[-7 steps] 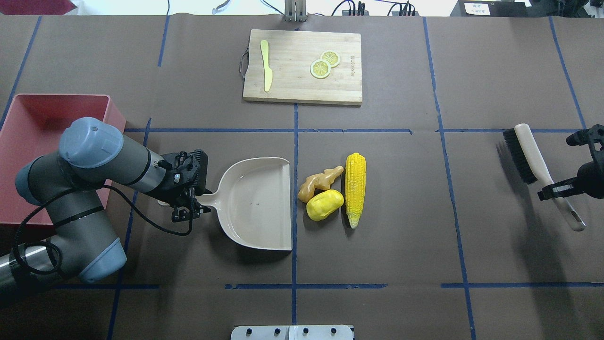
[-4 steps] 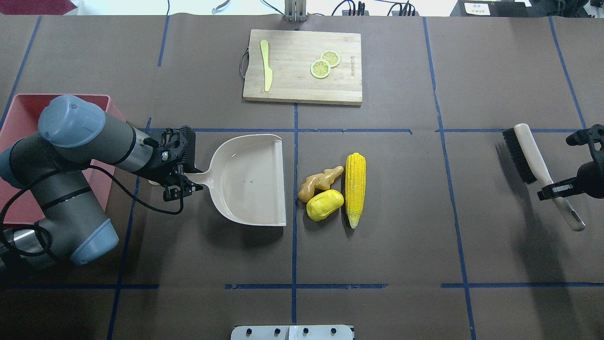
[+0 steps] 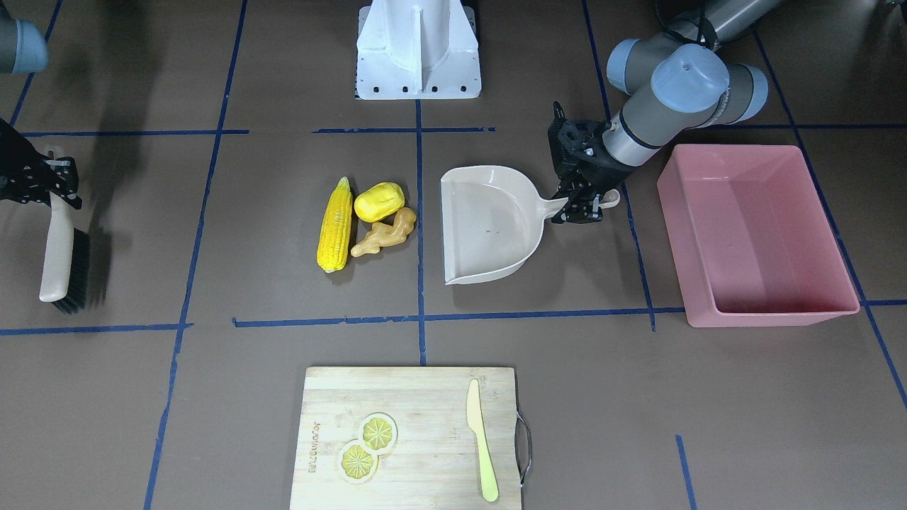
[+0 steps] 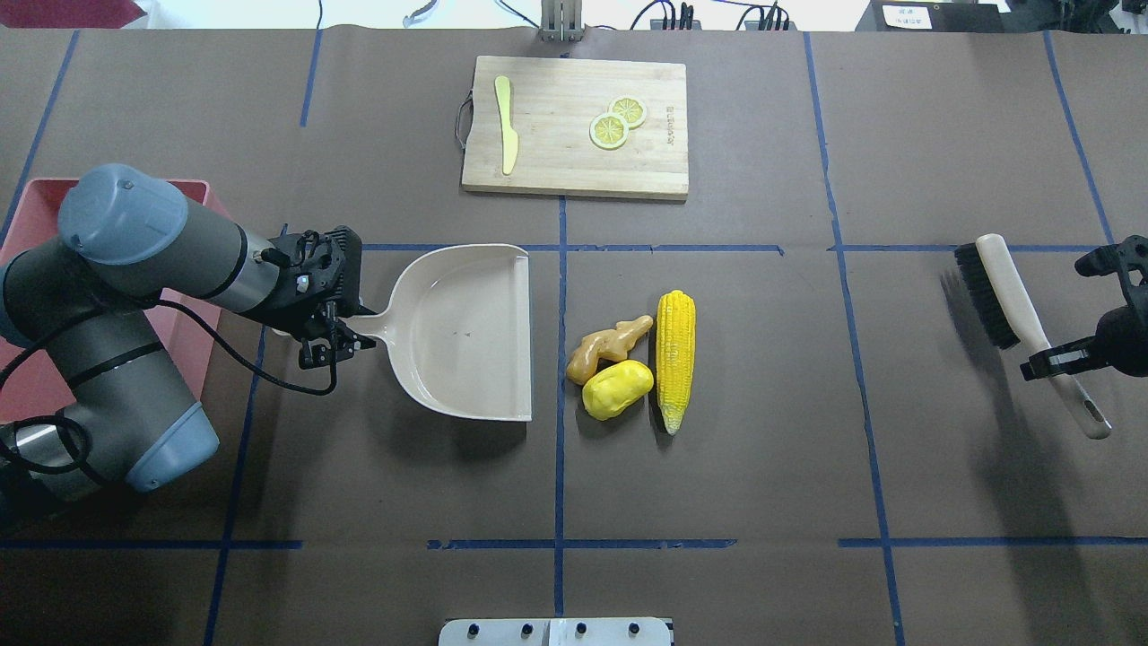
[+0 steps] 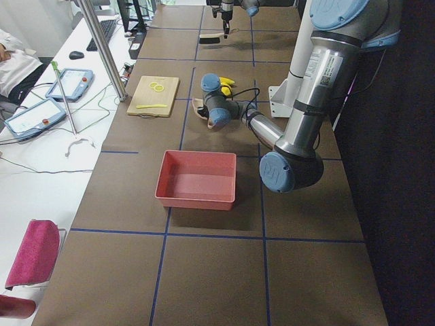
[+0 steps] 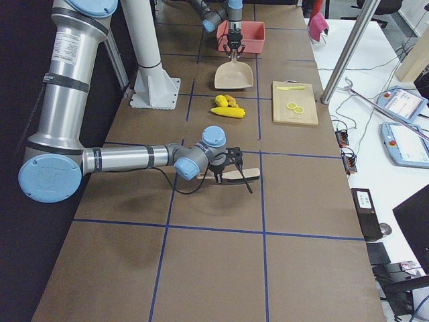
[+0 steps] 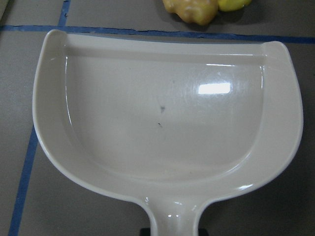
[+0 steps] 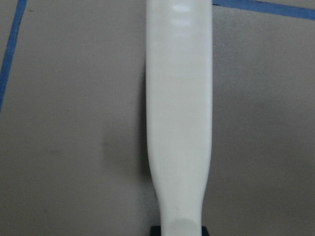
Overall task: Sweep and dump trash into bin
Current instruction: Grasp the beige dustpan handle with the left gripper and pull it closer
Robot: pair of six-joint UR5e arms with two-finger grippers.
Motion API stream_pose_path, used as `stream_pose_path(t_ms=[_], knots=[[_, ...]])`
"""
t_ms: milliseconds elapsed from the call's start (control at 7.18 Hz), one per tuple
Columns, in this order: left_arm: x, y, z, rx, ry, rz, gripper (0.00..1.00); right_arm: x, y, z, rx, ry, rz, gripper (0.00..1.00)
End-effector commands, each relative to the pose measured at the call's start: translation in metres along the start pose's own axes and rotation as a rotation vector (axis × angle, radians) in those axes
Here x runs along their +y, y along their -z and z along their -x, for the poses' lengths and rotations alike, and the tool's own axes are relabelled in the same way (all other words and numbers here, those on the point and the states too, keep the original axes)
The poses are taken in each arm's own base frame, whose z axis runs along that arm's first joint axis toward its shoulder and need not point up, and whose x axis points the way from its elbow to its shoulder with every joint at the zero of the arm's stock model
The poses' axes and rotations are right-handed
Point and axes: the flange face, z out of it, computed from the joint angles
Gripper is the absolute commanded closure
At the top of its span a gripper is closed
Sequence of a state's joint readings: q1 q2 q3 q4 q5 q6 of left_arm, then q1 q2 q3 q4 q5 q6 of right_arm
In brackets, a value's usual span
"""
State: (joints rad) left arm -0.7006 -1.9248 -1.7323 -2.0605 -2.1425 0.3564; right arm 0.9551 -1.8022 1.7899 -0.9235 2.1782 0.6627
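Note:
The trash lies together mid-table: a yellow corn cob, a smooth yellow lump and a tan ginger root. My left gripper is shut on the handle of the beige dustpan, whose open edge faces the trash a short gap to its right. In the left wrist view the ginger root lies just past the dustpan's lip. The pink bin stands behind my left arm. My right gripper is shut on the handle of a black-bristled brush at the far right.
A wooden cutting board with two lemon slices and a pale yellow knife lies at the far middle. Blue tape lines cross the brown table. The robot's base plate sits at the near edge.
My left arm has carried the dustpan toward the far side of the table and slightly left, away from the trash. The trash, the brush and my right arm have not moved.

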Motion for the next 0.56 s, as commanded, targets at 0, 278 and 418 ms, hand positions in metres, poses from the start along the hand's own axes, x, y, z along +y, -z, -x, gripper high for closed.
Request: stream_pose_path(t_ms=[0, 278, 418], knots=[[-0.033, -0.001, 0.008, 0.027, 0.031, 0.053, 0.99, 0.000, 0.001, 0.001, -0.003, -0.005, -0.001, 1.00], [-0.032, -0.004, 0.008, 0.029, 0.040, 0.064, 0.99, -0.003, 0.012, 0.018, -0.023, -0.084, -0.016, 1.00], [-0.033, -0.011, 0.001, 0.040, 0.034, 0.068, 0.99, 0.003, 0.011, 0.049, -0.053, -0.126, 0.003, 1.00]])
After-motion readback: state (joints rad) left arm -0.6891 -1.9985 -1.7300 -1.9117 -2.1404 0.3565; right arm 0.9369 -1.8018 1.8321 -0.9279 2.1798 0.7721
